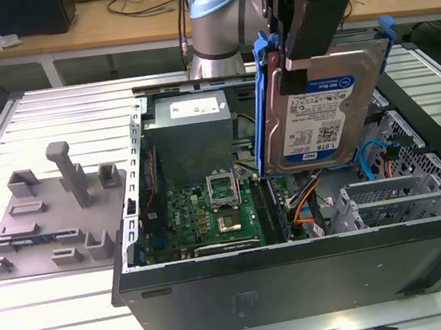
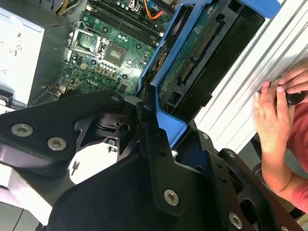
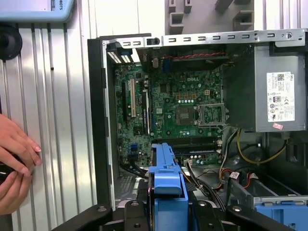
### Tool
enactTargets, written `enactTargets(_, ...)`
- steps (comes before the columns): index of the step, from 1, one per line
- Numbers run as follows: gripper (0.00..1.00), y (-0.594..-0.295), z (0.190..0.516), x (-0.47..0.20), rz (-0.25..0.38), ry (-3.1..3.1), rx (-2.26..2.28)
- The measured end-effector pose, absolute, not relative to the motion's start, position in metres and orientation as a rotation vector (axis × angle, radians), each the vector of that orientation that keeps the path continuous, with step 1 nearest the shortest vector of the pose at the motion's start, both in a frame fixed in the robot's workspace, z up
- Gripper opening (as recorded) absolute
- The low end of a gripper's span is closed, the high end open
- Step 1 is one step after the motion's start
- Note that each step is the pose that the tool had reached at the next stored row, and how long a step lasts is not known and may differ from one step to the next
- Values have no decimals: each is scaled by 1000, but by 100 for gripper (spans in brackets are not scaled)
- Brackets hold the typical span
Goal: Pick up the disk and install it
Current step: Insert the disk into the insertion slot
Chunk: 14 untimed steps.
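Table point(image 1: 37, 115): slatted metal top spanning the exterior view, carrying everything below.
Computer case point(image 1: 299, 284): black tower lying on its side with the side panel off. It takes up the centre and lower right of the exterior view.
Robot arm point(image 1: 215, 21): grey and pale-blue joint at the top centre, behind the case.
Fixture plate point(image 1: 50, 222): grey plate with raised blocks and an upright post, flat on the table at the exterior view's left, just beside the case.
Power supply point(image 1: 193, 136): grey box with a white sticker, inside the case at its far end.
Motherboard point(image 1: 209, 206): green board on the case floor, below the power supply in the frame.
Drive cage point(image 1: 393, 192): grey metal bays in the case at the exterior view's right, with blue cables beside them.
Disk point(image 1: 319, 117): silver hard drive in a blue carrier, upper right of centre. It stands on edge, lifted over the open case between power supply and drive cage, with its label facing the camera. The second wrist view shows its circuit-board side point(image 2: 197, 53).
Gripper point(image 1: 296, 71): jaws closed onto the disk, with one black finger lying across the labelled face.
Person's hand point(image 2: 272, 113): rests on the table slats beside the case, in both wrist views.
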State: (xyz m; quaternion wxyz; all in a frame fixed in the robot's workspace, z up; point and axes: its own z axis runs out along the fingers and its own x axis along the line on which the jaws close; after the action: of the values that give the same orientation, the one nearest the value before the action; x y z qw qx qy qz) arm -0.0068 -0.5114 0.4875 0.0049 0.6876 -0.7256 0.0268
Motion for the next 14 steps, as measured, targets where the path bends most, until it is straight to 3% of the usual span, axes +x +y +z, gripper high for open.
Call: enactTargets(14, 37, -523, 487, 22, 25, -2264, 2167)
